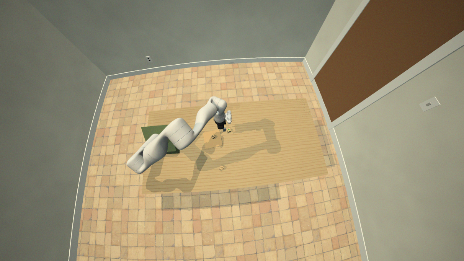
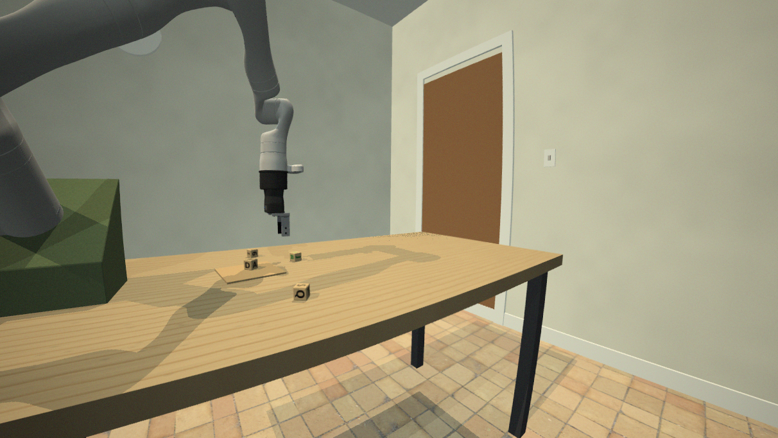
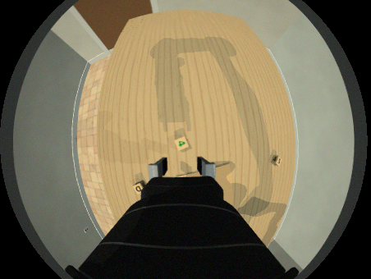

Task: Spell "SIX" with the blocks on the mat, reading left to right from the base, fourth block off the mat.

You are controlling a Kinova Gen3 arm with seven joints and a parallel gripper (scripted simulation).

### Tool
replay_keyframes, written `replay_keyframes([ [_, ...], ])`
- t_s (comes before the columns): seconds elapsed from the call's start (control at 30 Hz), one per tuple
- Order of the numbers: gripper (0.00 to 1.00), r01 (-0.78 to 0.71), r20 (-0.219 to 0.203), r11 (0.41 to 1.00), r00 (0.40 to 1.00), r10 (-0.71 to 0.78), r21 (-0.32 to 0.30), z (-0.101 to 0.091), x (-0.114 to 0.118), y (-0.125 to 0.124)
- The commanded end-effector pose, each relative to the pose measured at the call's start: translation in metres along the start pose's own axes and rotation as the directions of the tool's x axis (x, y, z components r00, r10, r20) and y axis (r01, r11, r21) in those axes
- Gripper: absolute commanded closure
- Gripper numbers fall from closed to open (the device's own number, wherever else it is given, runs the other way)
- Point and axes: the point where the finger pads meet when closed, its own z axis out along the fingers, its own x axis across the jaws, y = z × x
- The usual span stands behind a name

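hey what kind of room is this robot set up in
Probably a plain indoor test room or small lab: bare grey walls and a tiled floor surround one wooden table, a robot arm works over it, and a brown door stands nearby.

Grey walls on one side of my view; paler, cream wall beyond the desk's far end. Brown door, pale frame, past that end. Light switch on the cream wall; outlet low on the grey. Floor: tan and pinkish tiles, pale grout-lined squares. Wood-grain desk, dark legs under its far corners. Shadows cross the desktop, spill past its long edge.
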Motion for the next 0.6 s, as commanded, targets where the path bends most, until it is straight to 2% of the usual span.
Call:
replay_keyframes([
  [0.0, 0.00, 0.001, 0.001, 1.000, 1.000, -0.001, 0.002, -0.002, 0.001, 0.004],
  [0.07, 0.00, 0.001, 0.001, 1.000, 1.000, -0.001, 0.002, -0.002, 0.001, 0.004],
  [0.17, 0.00, 0.002, 0.001, 1.000, 1.000, -0.002, 0.005, -0.003, 0.005, 0.019],
  [0.43, 0.00, 0.002, 0.001, 1.000, 1.000, -0.002, 0.005, -0.005, 0.035, 0.096],
  [0.57, 0.00, 0.002, 0.000, 1.000, 1.000, -0.002, 0.000, -0.006, 0.048, 0.122],
])
